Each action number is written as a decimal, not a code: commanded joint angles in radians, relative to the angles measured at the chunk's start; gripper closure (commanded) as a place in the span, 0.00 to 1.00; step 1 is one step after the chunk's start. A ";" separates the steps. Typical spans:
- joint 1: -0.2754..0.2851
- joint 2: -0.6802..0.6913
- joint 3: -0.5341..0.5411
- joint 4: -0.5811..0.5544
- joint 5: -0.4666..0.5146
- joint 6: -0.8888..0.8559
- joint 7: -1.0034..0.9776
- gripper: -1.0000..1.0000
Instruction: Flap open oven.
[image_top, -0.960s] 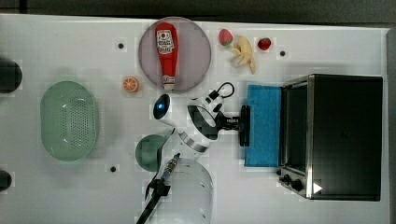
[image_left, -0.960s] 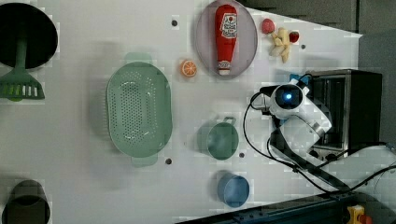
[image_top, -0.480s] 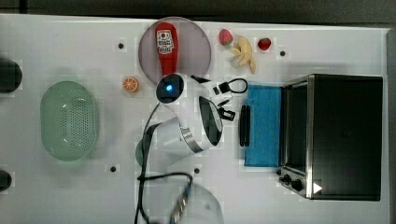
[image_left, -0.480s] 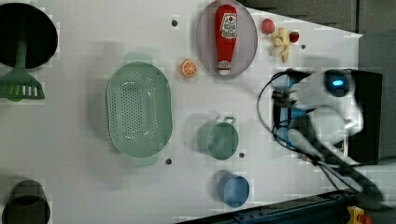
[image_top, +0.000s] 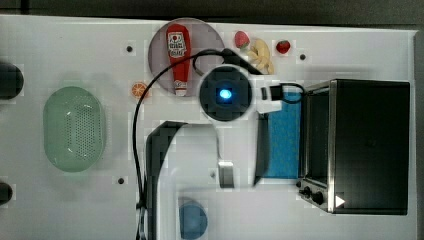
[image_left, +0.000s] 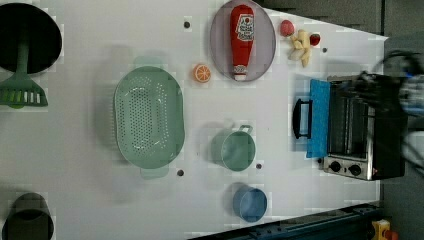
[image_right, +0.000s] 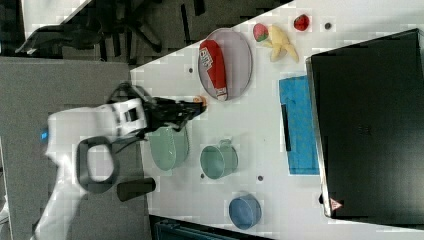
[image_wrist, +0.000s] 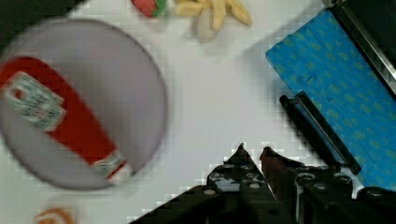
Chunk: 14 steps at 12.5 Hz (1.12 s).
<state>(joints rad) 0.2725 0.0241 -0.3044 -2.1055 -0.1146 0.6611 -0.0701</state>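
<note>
The black oven stands at the top view's right, its silver-framed front facing the table's middle. Its blue glass door lies flapped down flat, dark handle outermost. The wrist view shows the door and its handle beside my gripper, whose fingertips are shut on nothing and clear of the handle. In the right view my gripper hangs high above the table, far from the oven. My arm covers the table's middle in the top view.
A ketchup bottle lies on a grey plate. A green colander, a green cup, a blue cup, an orange slice and a banana with strawberries sit on the white table.
My gripper has come off the door handle and the arm has risen and drawn back from the oven. The door stays flat open.
</note>
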 joint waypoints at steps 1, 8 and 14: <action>-0.011 -0.081 -0.019 0.027 0.053 -0.155 0.045 0.83; -0.010 -0.238 -0.018 0.153 0.052 -0.526 0.137 0.83; -0.009 -0.246 -0.013 0.147 0.051 -0.524 0.137 0.83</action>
<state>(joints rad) 0.2595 -0.2255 -0.3201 -1.9590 -0.0609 0.1390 0.0185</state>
